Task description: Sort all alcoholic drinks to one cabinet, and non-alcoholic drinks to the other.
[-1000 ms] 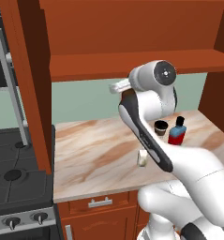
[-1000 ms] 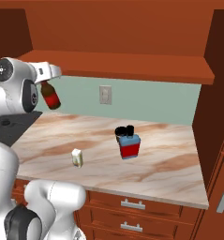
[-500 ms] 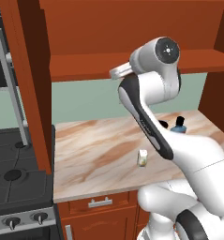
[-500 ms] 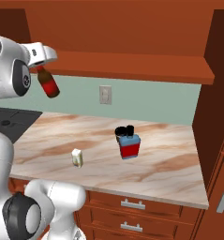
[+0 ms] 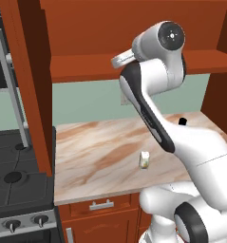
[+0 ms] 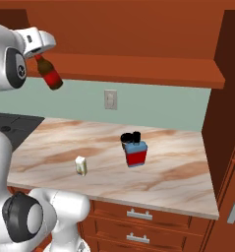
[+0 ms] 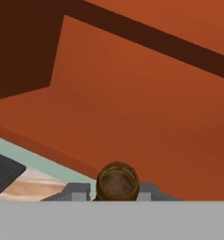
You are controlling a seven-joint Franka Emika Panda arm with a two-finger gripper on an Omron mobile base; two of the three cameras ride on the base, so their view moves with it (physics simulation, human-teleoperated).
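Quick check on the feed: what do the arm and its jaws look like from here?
The arm is glossy white, made of rounded links with dark grey bands at the joints and a round dark cap at the elbow. The gripper has a white boxy body with small grey jaws. No cables show, but small markings do on the dark parts.

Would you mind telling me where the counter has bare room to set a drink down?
The counter is bare from the stove edge to the carton, and again right of the red bottle up to the cabinet side. It is crowded only mid-counter, where the cup stands close behind the red bottle.
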